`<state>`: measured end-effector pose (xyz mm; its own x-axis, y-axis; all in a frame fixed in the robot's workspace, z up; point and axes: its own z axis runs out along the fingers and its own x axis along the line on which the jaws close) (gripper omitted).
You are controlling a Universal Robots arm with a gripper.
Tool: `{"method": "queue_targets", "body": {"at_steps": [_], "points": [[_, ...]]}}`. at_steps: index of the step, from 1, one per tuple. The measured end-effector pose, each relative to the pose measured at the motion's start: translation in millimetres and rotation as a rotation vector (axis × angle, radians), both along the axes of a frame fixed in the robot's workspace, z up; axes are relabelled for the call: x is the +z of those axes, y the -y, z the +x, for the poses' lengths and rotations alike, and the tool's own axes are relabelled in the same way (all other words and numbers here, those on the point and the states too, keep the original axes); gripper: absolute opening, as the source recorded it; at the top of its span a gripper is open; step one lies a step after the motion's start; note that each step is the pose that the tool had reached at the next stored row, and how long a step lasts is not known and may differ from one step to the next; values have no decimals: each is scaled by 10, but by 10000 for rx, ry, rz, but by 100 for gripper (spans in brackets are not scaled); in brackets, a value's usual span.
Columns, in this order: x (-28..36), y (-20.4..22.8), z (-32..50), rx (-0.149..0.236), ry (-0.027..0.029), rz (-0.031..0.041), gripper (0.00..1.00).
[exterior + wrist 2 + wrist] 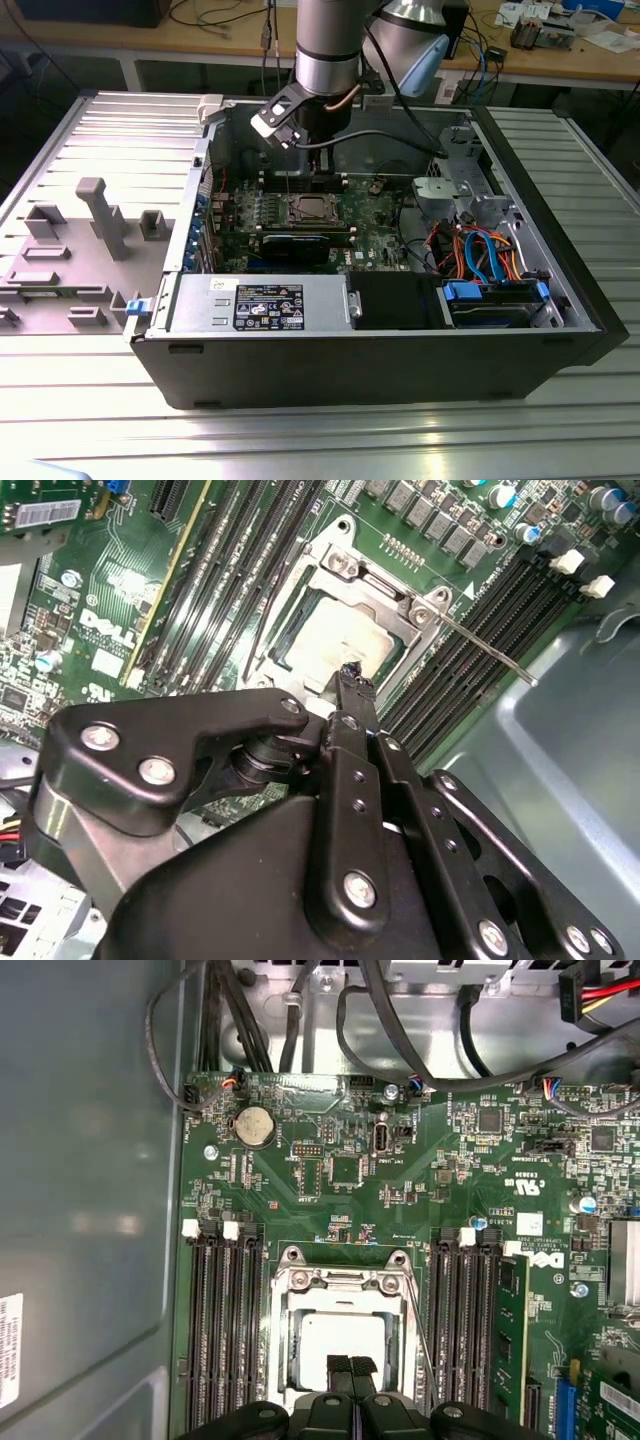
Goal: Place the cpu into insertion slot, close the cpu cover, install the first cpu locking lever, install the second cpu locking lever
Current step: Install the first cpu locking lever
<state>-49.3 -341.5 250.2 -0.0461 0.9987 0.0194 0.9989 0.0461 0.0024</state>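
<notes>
The insertion slot (310,208) sits in the green board inside the open computer case. In both wrist views the cpu (340,1335) (325,640) lies in it, its dull silver top showing through the window of the cpu cover (283,1325) (385,588), which lies down flat over it. A thin locking lever (418,1325) (485,650) runs along one side of the socket, its free end sticking out over the memory slots. My gripper (350,1363) (352,676) (312,175) is shut with nothing between its fingers, its tips just above the cover's edge.
Long black memory slots (225,1330) flank the socket on both sides. A long black card (300,243), a power supply (260,300) and bundled cables (480,250) fill the case. Case walls (90,1210) rise close by. Grey fixtures (100,215) stand outside, on the exterior view's left.
</notes>
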Motion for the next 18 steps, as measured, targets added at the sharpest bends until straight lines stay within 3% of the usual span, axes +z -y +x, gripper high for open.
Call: {"method": "queue_targets", "body": {"at_steps": [6,12,18], "points": [[104,0,0,0,1,-1,11],[110,0,0,2,0,-2,11],[110,0,0,813,0,-2,11]]}}
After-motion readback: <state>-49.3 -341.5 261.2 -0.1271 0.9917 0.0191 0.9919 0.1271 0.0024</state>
